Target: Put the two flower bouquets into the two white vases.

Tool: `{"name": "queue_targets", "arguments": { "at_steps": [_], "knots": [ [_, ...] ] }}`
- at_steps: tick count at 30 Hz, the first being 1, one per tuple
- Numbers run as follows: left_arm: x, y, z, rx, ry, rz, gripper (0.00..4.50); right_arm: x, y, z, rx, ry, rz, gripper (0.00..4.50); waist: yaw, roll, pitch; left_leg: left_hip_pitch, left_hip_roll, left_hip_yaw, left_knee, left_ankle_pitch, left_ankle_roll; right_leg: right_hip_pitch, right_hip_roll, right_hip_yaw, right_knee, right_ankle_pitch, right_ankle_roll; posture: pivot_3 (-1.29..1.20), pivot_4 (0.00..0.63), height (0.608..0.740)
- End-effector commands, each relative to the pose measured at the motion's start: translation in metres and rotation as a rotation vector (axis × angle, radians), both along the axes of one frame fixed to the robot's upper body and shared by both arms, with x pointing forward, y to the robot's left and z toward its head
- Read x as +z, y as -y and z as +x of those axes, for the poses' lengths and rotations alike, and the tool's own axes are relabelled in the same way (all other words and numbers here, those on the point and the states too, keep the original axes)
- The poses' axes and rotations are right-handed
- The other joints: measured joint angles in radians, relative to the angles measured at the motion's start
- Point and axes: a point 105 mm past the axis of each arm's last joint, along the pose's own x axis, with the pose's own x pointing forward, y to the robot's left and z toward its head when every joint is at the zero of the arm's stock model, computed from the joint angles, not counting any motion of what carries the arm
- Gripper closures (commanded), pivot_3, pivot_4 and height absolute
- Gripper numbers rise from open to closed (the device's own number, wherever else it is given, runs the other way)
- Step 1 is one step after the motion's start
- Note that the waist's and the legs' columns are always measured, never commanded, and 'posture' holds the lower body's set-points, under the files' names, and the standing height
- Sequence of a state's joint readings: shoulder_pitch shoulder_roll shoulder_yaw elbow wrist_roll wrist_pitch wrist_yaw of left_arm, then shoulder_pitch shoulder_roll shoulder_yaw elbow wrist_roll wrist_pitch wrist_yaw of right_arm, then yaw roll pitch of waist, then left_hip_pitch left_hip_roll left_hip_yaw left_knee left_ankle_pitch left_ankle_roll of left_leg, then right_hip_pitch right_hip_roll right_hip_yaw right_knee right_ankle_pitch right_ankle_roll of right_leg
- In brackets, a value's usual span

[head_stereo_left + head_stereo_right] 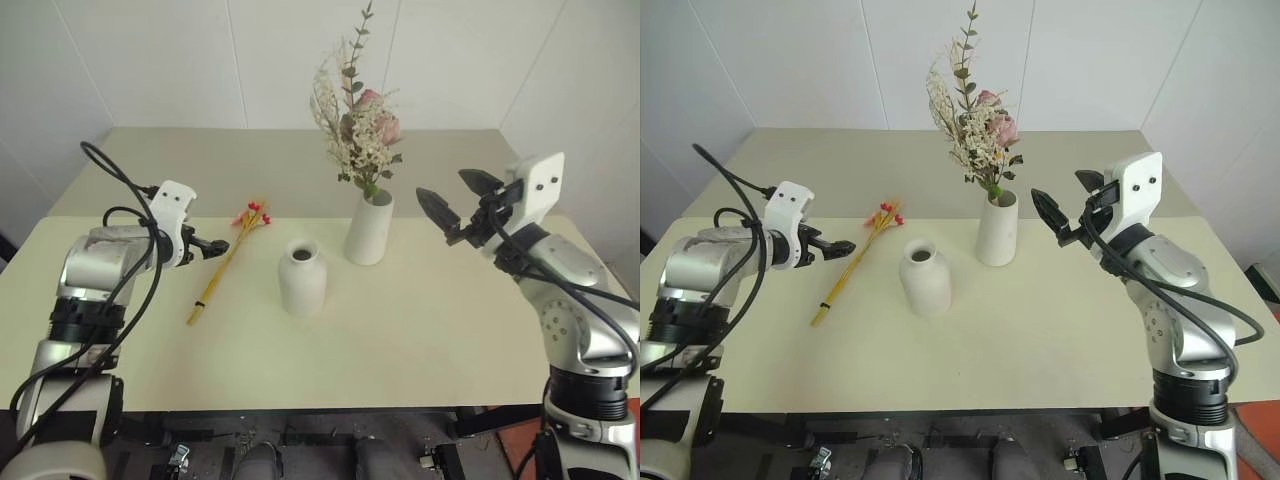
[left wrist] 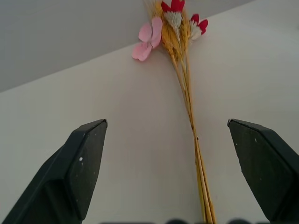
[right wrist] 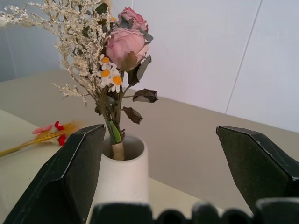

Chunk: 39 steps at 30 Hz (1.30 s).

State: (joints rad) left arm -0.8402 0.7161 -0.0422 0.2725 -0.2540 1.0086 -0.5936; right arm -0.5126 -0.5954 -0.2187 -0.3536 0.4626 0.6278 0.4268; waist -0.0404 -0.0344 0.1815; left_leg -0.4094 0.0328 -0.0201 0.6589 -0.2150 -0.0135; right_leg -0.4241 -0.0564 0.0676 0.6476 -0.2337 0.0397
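Right wrist view: daisies in rose bunch (image 3: 112, 56), tall vase (image 3: 122, 175); both hands (image 1: 212, 245) (image 1: 458, 205) spread, empty.

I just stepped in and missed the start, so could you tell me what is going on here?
The robot is putting two bouquets into two vases. The rose bouquet already stands in the taller vase, and the right gripper hangs open beside it. The yellow-stalked bunch lies flat on the table, with the open left gripper close by its stalks. The shorter vase is empty.
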Motion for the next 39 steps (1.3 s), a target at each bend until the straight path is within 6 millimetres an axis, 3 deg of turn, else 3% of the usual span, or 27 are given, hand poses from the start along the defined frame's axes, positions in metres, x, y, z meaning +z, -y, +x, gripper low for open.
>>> {"name": "queue_targets", "arguments": {
  "at_steps": [1, 11, 16, 25, 26, 29, 32, 35, 39],
  "knots": [
    [-0.004, 0.009, 0.0, -0.047, -0.065, -0.006, 0.0, 0.013, 0.0, -0.023, 0.038, 0.028, -0.082, 0.03, -0.002, 0.0, 0.0, 0.0, 0.0, 0.0, 0.0, 0.0, 0.0, 0.0, 0.0, 0.0, 0.0, 0.0, 0.0, 0.0, 0.15, 0.74],
    [-0.034, 0.01, 0.002, -0.063, -0.208, 0.009, 0.0, 0.013, 0.014, -0.047, 0.002, -0.011, -0.105, 0.03, -0.001, 0.0, 0.0, 0.0, 0.0, 0.0, 0.0, 0.0, 0.0, 0.001, 0.0, 0.0, 0.0, 0.0, 0.0, 0.0, 0.15, 0.74],
    [-0.033, 0.013, 0.007, -0.074, -0.199, 0.022, 1.21, 0.012, 0.014, -0.05, 0.004, -0.031, -0.092, 0.0, 0.003, 0.0, 0.0, 0.0, -0.001, 0.0, 0.0, 0.0, 0.0, 0.001, 0.0, 0.0, 0.0, 0.0, 0.0, 0.0, 0.15, 0.74],
    [-0.041, 0.016, 0.008, -0.092, -0.216, 0.026, 4.28, 0.006, 0.019, -0.052, -0.016, -0.058, -0.111, 0.0, 0.005, -0.001, 0.0, 0.0, -0.001, 0.0, 0.0, 0.0, 0.0, 0.001, -0.001, 0.0, 0.0, 0.0, 0.0, 0.0, 0.15, 0.74],
    [-0.042, 0.017, 0.008, -0.092, -0.216, 0.025, 4.48, 0.006, 0.019, -0.052, -0.016, -0.058, -0.111, 0.0, 0.005, -0.001, 0.0, 0.0, -0.001, 0.0, 0.0, 0.0, 0.0, 0.001, -0.001, 0.0, 0.0, 0.0, 0.0, 0.0, 0.15, 0.74],
    [-0.041, 0.017, 0.01, -0.082, -0.199, 0.018, 4.48, 0.005, 0.019, -0.052, -0.012, -0.063, -0.116, 0.0, 0.007, -0.001, 0.0, 0.001, -0.001, 0.0, 0.0, 0.0, 0.0, 0.002, -0.001, 0.0, 0.0, 0.0, 0.0, 0.0, 0.15, 0.74],
    [-0.022, 0.015, 0.023, -0.016, -0.075, -0.018, 4.48, -0.001, 0.017, -0.058, 0.021, -0.084, -0.151, 0.0, 0.016, -0.001, 0.0, 0.001, -0.001, 0.0, 0.001, 0.0, 0.0, 0.002, -0.001, 0.0, 0.0, 0.0, 0.0, 0.0, 0.15, 0.74],
    [0.017, 0.018, 0.034, 0.027, 0.189, -0.123, 4.48, -0.009, 0.016, -0.069, 0.087, -0.127, -0.176, 0.0, 0.025, -0.001, 0.0, -0.002, -0.001, -0.001, 0.001, 0.0, 0.0, 0.0, -0.001, 0.0, -0.001, 0.0, 0.0, 0.0, 0.15, 0.74],
    [0.066, 0.027, 0.023, -0.043, 0.463, -0.291, 4.48, -0.018, 0.017, -0.084, 0.17, -0.182, -0.202, 0.0, 0.026, -0.001, 0.0, -0.003, -0.001, -0.001, 0.001, 0.0, 0.0, 0.0, -0.002, -0.001, -0.001, 0.0, 0.001, 0.0, 0.15, 0.74]
  ]
}}
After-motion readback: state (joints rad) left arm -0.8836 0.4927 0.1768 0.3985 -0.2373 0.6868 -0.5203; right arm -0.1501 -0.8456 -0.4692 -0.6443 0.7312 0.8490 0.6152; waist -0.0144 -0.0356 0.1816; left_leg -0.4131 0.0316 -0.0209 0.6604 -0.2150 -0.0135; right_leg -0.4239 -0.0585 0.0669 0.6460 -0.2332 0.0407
